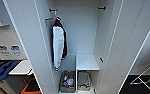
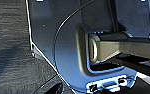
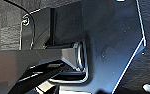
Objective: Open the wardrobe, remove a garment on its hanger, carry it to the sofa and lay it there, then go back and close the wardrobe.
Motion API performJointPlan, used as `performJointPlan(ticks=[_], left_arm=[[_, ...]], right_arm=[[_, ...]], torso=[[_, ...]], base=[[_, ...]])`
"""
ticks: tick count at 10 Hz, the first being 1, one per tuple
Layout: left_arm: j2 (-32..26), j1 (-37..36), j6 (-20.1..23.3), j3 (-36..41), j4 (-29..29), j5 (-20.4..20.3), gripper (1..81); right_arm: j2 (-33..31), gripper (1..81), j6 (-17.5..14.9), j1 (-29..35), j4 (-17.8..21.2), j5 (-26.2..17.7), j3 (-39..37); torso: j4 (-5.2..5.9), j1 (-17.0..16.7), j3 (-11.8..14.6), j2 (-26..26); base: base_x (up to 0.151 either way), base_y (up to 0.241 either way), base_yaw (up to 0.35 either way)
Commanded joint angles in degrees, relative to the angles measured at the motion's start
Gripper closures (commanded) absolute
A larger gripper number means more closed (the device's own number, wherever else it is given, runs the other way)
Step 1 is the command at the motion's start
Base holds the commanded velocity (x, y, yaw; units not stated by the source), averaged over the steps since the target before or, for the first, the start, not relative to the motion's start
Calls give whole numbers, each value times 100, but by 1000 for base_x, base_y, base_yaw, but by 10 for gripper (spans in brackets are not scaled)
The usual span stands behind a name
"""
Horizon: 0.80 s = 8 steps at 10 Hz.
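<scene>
Head view, wardrobe: the wardrobe (image 1: 91, 30) stands open, both white doors swung outward to either side of the interior.
Head view, contents: a maroon jacket with white sleeves (image 1: 59, 45) hangs near the left inner wall from a rail fitting. A white inner shelf (image 1: 87, 62) sits lower right, with two baskets (image 1: 68, 82) on the wardrobe floor beneath and beside it.
Head view, garment: no black coat is visible inside the wardrobe; its location cannot be established from here, and the same goes for its hanger and the sofa.
Head view, surroundings: a white table (image 1: 21, 68) stands to the left, beyond the left door; a white chair frame (image 1: 146, 77) stands to the right.
Left wrist view: robot body panels and dark carpet (image 2: 8, 37). End effector state: open.
Right wrist view: robot plate and linkage over dark carpet. End effector state: open.
Task standing, judged: the wardrobe is open with the black coat absent, so the closing step appears outstanding.
Risk one: the doors are spread wide on both sides; an arm or the base could strike a door edge on approach.
Risk two: the maroon jacket hangs close to the left door; a closing swing could catch the sleeve.
</scene>
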Motion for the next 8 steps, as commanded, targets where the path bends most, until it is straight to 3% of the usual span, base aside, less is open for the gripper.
performJointPlan(ticks=[1,5,8], left_arm=[[-90,-461,1178,-3,-1396,199,10],[-72,-461,1239,33,-1370,146,10],[-72,-461,1239,41,-1370,146,10]], right_arm=[[34,10,-2,127,-35,-287,5],[25,10,-11,162,-43,-577,-21],[25,10,-11,162,-43,-577,-21]], torso=[[0,0,0,0],[0,0,0,0],[0,-1,0,-7]], base=[[0,0,0],[0,0,0],[76,0,0]])
